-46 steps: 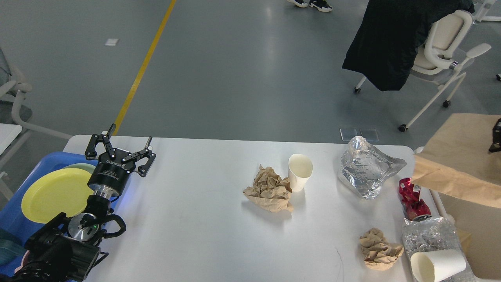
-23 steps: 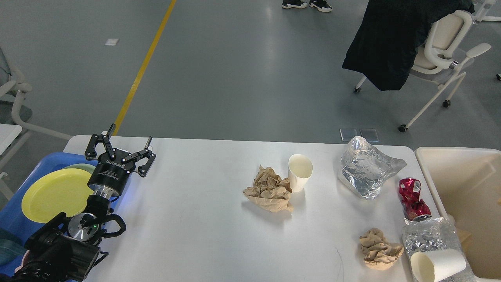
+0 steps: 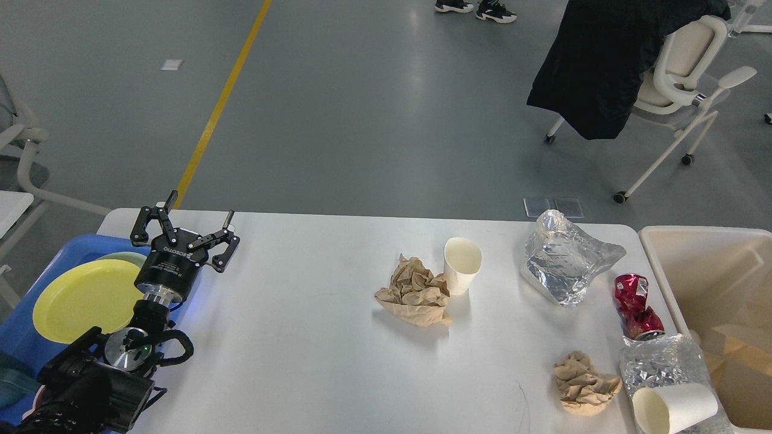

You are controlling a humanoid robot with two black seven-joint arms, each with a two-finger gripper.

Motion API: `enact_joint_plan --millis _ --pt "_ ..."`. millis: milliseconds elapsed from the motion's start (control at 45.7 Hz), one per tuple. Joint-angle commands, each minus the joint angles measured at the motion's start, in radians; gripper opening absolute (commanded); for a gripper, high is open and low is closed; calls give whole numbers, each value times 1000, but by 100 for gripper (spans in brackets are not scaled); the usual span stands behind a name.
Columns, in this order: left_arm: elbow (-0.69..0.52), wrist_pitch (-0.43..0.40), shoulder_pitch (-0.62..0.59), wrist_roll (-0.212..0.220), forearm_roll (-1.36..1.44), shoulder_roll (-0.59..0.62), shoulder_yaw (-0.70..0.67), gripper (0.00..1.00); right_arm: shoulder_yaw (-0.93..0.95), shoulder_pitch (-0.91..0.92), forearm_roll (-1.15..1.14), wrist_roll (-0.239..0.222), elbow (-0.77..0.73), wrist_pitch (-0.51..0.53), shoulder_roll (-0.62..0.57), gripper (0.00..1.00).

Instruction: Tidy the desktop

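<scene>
The white desktop (image 3: 301,343) carries litter on its right half. A crumpled brown paper (image 3: 415,292) lies mid-table against an upright paper cup (image 3: 462,264). Further right sit a silver foil bag (image 3: 567,259), a crushed red can (image 3: 633,304), a second brown paper wad (image 3: 584,384), a crinkled clear wrapper (image 3: 663,358) and a paper cup lying on its side (image 3: 672,407). My left gripper (image 3: 201,205) hovers open and empty over the table's far left corner, well apart from the litter. My right gripper is out of view.
A blue tray (image 3: 36,337) with a yellow plate (image 3: 84,298) sits off the table's left edge, beside my left arm. A cream bin (image 3: 699,259) stands at the right edge with brown paper (image 3: 739,355) inside. An office chair (image 3: 675,72) draped in black stands behind.
A brown paper bag held above the bin one second ago has gone down into it. The dark part of my right arm at the right edge has left view. My left arm stayed still.
</scene>
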Motion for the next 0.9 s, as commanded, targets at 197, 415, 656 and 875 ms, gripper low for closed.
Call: enact_joint_plan --millis 197,415,656,875 --pt "0 0 0 0 0 -2 0 100 6 15 2 -3 -1 -1 2 100" --pt "0 2 0 0 0 -2 0 100 -3 173 -11 -12 -1 45 -6 100" --pt "0 0 0 0 0 -2 0 100 6 549 -164 -9 122 241 -79 100" --pt "0 0 0 0 0 -2 0 100 0 1044 -406 -1 634 249 -78 100"
